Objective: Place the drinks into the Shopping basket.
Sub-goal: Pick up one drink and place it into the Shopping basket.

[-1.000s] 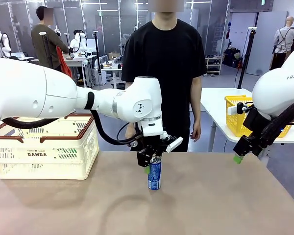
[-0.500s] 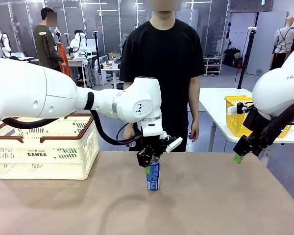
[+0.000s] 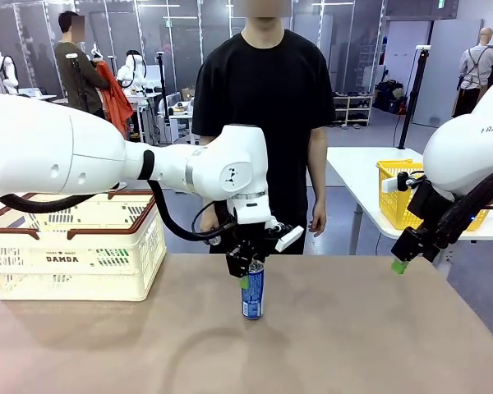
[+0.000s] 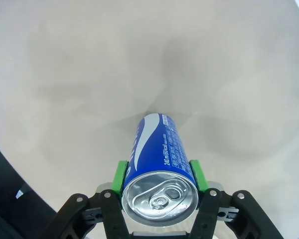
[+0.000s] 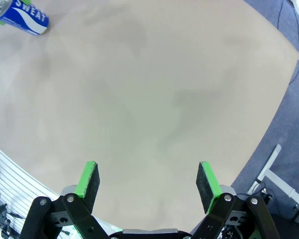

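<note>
A slim blue can [image 3: 252, 300] with a silver top is being gripped near its upper end by the left tool [image 3: 247, 276], which is being held pointing downward over the middle of the surface [image 3: 353, 345]. In the left wrist view the left tool [image 4: 158, 175] is being shown with its two green pads [image 4: 120, 174] pressed against opposite sides of the blue can [image 4: 157, 144], just below the rim, and the pull-tab lid is being turned toward the camera. The can is being kept upright. Whether its base is touching the surface or is just clear of it cannot be told.

The Shopping basket [image 3: 74, 258], cream-white with a brown rim and "DAMDA" on its front, is standing at the far left of the surface, well apart from the can. The left arm is being stretched across above it.

The right tool [image 3: 400, 264] is being held raised at the right side of the surface. In the right wrist view the right tool [image 5: 147, 181] is being kept wide apart with nothing gripped and bare surface between its pads, and the blue can [image 5: 20, 15] is being shown far off in the top left corner.

A person [image 3: 267, 98] in a black shirt is standing at the far side with arms hanging down. A yellow basket [image 3: 394, 201] is standing on a white table behind the right arm.
</note>
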`<act>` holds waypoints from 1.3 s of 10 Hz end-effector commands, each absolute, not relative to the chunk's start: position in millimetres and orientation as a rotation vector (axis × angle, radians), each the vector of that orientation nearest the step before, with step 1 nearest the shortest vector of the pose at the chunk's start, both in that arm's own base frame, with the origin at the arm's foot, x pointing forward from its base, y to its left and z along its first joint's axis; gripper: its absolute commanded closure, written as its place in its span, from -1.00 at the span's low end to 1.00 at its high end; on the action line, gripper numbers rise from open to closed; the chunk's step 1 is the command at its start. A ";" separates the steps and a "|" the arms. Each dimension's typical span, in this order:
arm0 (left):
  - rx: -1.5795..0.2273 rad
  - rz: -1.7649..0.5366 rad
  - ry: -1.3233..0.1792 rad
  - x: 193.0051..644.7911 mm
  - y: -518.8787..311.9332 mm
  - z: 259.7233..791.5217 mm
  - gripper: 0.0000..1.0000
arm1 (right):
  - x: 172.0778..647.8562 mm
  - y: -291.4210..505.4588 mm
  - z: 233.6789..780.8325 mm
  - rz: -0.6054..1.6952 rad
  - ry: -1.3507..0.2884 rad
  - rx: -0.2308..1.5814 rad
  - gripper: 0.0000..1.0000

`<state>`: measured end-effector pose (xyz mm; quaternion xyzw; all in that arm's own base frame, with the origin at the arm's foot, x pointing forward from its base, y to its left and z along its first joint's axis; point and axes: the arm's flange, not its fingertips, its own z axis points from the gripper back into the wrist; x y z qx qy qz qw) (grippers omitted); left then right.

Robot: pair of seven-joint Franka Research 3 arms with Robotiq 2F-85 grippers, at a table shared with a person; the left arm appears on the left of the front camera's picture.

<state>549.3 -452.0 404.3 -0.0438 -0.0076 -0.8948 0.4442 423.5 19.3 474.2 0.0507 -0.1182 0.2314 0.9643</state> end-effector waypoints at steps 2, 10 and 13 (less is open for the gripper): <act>-0.119 -2.109 -0.018 536.5 -402.1 474.9 0.97 | 424.1 17.7 476.5 0.480 -0.235 0.103 -0.95; 0.109 -1.719 -0.161 520.9 -261.8 615.5 0.97 | 424.1 17.7 476.5 0.480 -0.235 0.103 -0.95; 0.110 -1.555 -0.300 528.3 -215.6 636.6 0.97 | 424.1 17.7 476.5 0.480 -0.235 0.103 -0.95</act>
